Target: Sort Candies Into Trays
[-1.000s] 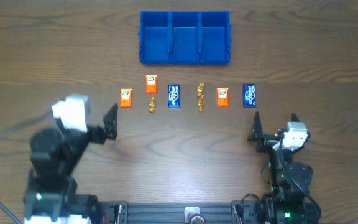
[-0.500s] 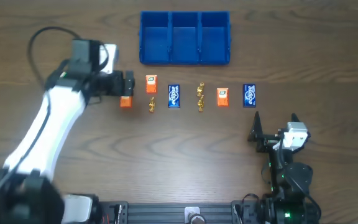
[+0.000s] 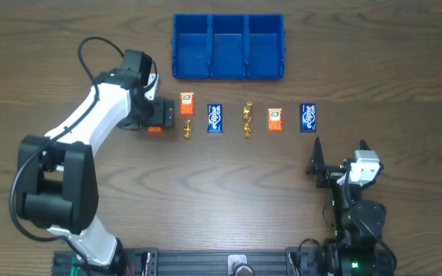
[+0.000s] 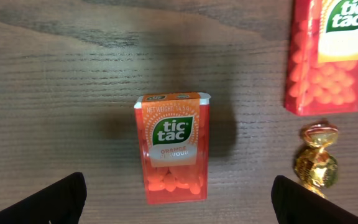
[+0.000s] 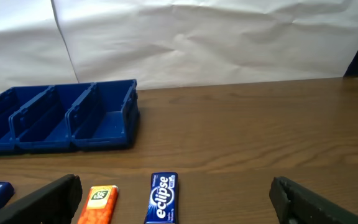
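- Swinging out from the worktop's near left corner within the last second, the left arm [image 3: 90, 126] now reaches the left end of the candy row, so the first pick looks to be under way.
- The blue tray [image 3: 229, 74] sits at the middle of the far edge. Every candy lies on the worktop in front of it, so sorting has not begun.
- The right gripper [image 3: 338, 157] has not moved from the near right side. Its fingers stand apart, holding nothing.
- The left gripper [image 3: 163, 116] is over the leftmost orange box [image 4: 173, 146], with its fingers spread wide on either side and not touching it. Lowering and closing probably come next.
- A gold candy [image 4: 316, 163] and a second orange box [image 4: 328, 56] lie just beside it, so a careless descent could knock them.
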You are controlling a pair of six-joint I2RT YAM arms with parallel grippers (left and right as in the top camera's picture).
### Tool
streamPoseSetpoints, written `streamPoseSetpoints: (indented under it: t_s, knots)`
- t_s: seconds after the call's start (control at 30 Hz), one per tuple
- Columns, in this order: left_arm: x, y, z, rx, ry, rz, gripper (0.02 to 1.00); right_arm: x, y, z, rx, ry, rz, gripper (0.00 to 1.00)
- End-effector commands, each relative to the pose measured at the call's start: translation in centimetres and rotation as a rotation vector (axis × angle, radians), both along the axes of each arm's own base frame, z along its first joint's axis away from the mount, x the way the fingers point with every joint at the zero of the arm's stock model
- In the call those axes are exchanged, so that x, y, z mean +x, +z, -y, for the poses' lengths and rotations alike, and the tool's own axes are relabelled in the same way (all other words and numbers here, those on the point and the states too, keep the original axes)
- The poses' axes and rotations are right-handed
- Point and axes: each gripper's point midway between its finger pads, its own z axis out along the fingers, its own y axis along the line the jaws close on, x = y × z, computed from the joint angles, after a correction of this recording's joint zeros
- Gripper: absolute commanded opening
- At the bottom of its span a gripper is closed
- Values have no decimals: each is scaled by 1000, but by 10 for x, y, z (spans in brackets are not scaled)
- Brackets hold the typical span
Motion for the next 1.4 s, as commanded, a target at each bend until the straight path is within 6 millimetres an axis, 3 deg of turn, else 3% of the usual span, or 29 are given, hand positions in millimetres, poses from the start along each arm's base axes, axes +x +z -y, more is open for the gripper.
streamPoseSetpoints:
  t_s: [0.03,0.43,0.6,0.8,1.03,1.1,1.17,1.23,1.4]
  knots:
    - [7,-7,-4,47,16,1,958,0,-1,-2,-8,9,-2,1000]
    - [12,-28,-2,51,22,-17,895,0,-1,-2,-8,9,-2,1000]
    - [12,-29,-1,100,21,-6,741,0,-1,-2,-8,9,-2,1000]
    - [12,-28,2,115,37,4,485,0,-1,-2,-8,9,-2,1000]
    - [13,-28,3,104,78,4,310,0,-1,-2,-8,9,-2,1000]
    - [15,-26,4,98,91,9,299,0,-1,-2,-8,9,-2,1000]
    - [21,-18,6,87,113,26,297,0,-1,-2,-8,9,-2,1000]
    - [34,6,13,59,150,73,297,0,-1,-2,-8,9,-2,1000]
    - [87,99,44,-6,186,272,305,0,-1,-2,-8,9,-2,1000]
